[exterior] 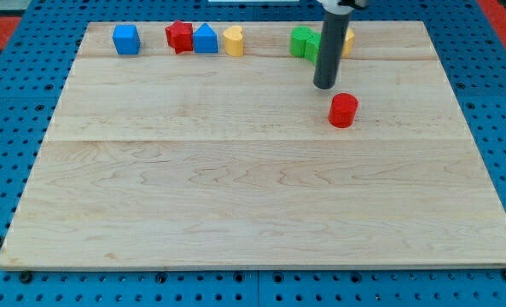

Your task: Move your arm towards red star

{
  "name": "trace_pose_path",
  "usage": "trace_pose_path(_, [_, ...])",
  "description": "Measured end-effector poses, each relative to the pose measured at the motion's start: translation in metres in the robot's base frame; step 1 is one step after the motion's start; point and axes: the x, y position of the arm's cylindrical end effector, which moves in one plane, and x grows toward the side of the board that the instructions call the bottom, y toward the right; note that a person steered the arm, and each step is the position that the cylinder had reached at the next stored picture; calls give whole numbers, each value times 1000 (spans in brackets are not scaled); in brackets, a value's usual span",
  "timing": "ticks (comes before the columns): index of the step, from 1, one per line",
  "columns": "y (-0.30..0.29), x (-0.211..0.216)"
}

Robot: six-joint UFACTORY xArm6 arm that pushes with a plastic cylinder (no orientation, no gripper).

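Note:
The red star sits near the view's top left of the wooden board, touching a blue house-shaped block on its right. My tip is far to the view's right of the star, just above and left of a red cylinder and not touching it. The dark rod rises from the tip and hides part of the green block behind it.
A blue cube lies left of the star. A yellow heart lies right of the blue house-shaped block. A green block and a yellow block sit behind the rod at the top.

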Motion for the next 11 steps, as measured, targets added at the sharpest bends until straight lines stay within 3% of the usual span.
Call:
trace_pose_path(1, [-31, 21])
trace_pose_path(2, [3, 63])
trace_pose_path(3, [31, 65])
trace_pose_path(5, [-145, 61])
trace_pose_path(7, [-188, -35])
trace_pose_path(8, [-104, -49])
trace_pose_path(9, [-67, -83])
trace_pose_path(10, [-69, -139])
trace_pose_path(11, [-150, -140])
